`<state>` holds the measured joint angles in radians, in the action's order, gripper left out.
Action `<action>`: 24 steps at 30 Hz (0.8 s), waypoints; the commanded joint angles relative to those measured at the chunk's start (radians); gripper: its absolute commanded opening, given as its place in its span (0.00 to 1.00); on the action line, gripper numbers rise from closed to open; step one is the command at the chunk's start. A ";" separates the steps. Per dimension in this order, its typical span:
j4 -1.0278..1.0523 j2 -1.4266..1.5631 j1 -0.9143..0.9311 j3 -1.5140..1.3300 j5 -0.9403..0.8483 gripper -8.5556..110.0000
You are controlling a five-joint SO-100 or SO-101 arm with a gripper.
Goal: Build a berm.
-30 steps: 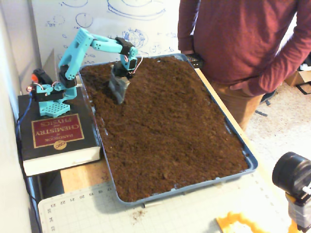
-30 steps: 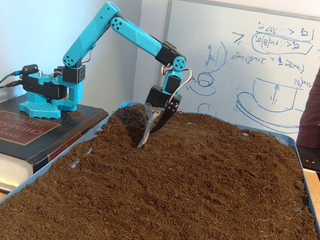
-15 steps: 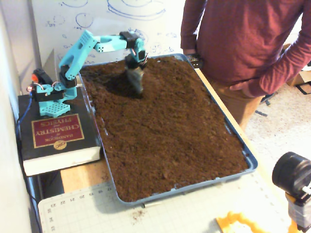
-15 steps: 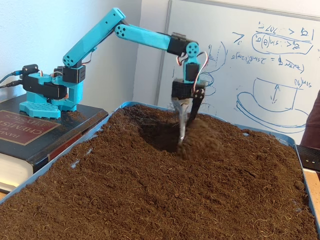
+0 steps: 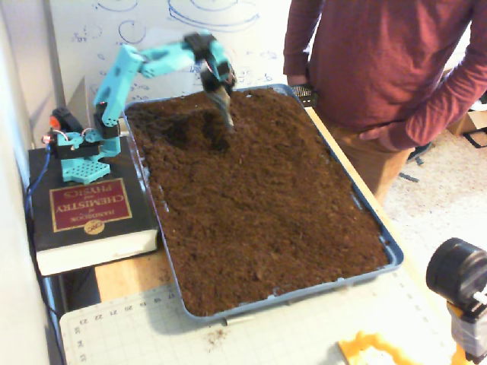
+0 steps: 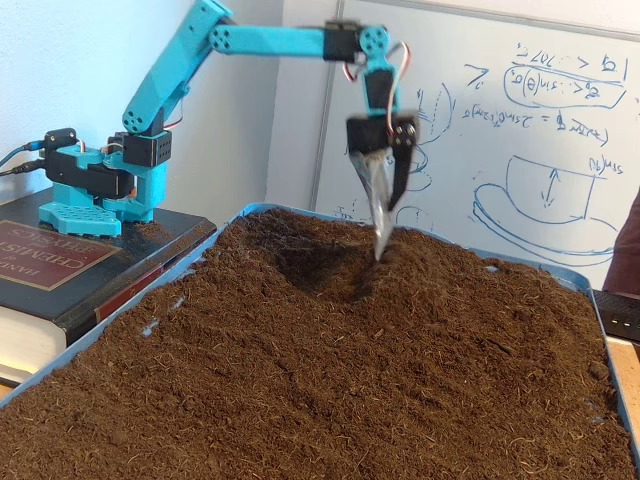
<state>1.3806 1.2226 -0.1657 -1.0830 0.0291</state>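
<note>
Whiteboard scribbles behind, soil tray [image 5: 392, 251] below; my claw [image 6: 381, 245] hangs point-down above a heaped ridge [image 6: 420, 265], jaws together as far as I see.

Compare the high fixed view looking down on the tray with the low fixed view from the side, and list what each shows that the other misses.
Only the high view shows the whole blue tray, the person in the maroon shirt, the cutting mat and the black camera.

Only the low view shows the soil's relief: a hollow beside a raised mound.

Both show the turquoise arm, its scoop-like gripper tip-down at the soil, and the chemistry handbook.
</note>
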 commanded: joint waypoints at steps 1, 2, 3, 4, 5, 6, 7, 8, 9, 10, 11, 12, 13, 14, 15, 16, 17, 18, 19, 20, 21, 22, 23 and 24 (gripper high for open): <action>0.146 0.275 0.017 -0.071 -0.008 0.08; 0.192 0.308 0.020 -0.118 -0.009 0.08; 0.238 0.345 0.031 -0.175 -0.012 0.08; 0.268 0.380 0.046 -0.242 -0.014 0.08; 0.293 0.413 0.064 -0.307 -0.015 0.08; 0.295 0.448 0.086 -0.376 -0.017 0.08; 0.279 0.471 0.109 -0.443 -0.017 0.08; 0.250 0.497 0.130 -0.511 -0.018 0.08; 0.209 0.520 0.152 -0.580 -0.025 0.08; 0.153 0.537 0.170 -0.644 -0.035 0.08; 0.089 0.548 0.186 -0.712 -0.049 0.08; 0.021 0.551 0.201 -0.778 -0.067 0.08; -0.055 0.551 0.213 -0.842 -0.086 0.08; -0.135 0.551 0.225 -0.905 -0.101 0.08; -0.216 0.551 0.236 -0.965 -0.115 0.08; -0.296 0.551 0.245 -1.015 -0.124 0.08; -0.373 0.551 0.255 -1.060 -0.130 0.08; -0.443 0.551 0.259 -1.104 -0.132 0.08; -0.511 0.551 0.261 -1.147 -0.132 0.08; -0.577 0.546 0.258 -1.193 -0.133 0.08; -0.637 0.532 0.256 -1.227 -0.133 0.08; -0.692 0.505 0.255 -1.256 -0.133 0.08; -0.736 0.469 0.253 -1.276 -0.135 0.08; -0.792 0.426 0.253 -1.290 -0.135 0.08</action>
<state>0.7256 1.6705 0.0798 -2.3516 -0.0966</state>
